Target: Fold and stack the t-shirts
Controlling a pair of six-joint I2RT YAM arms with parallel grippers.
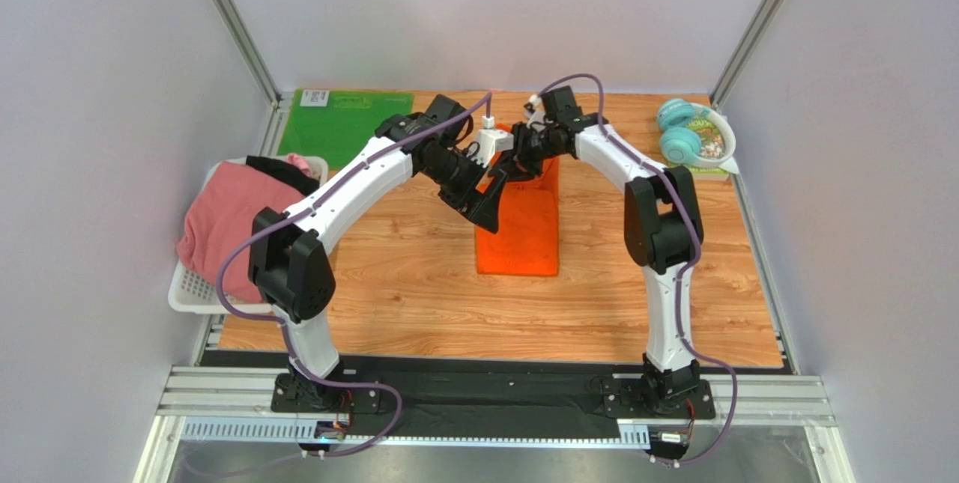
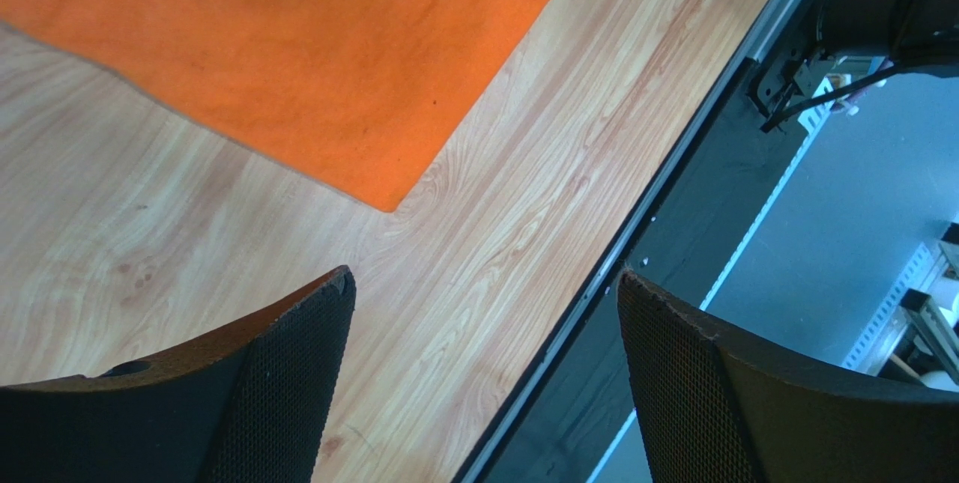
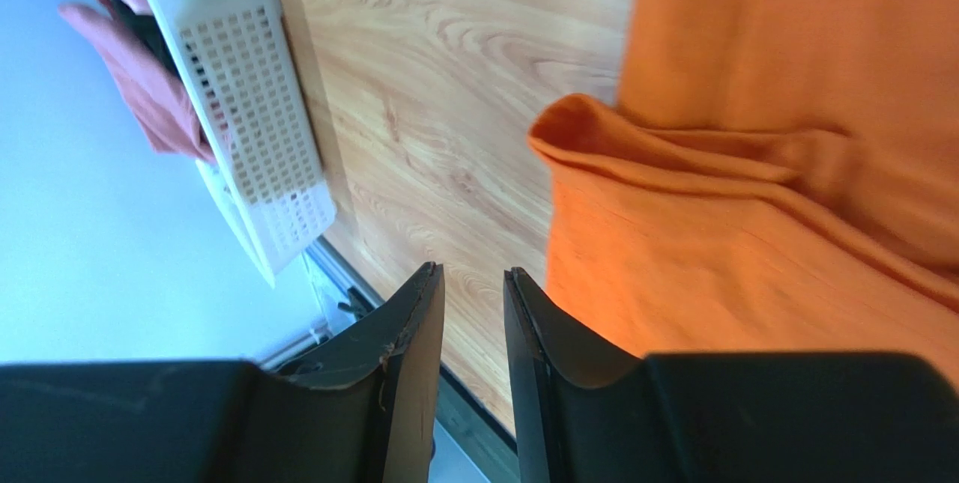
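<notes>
Wooden tabletop (image 1: 383, 281) carries our orange t-shirt (image 1: 520, 238) at its middle, folded into 1 long strip, while the pink t-shirt (image 1: 225, 219) and black t-shirt (image 1: 281, 169) lie in the white basket (image 1: 191, 286) at the left edge. We hold the left gripper (image 2: 484, 286) spread wide and empty near the strip's corner. The right gripper (image 3: 471, 275), its jaws nearly together around nothing, sits beside a rumpled fold, probably ready for the next fold.
</notes>
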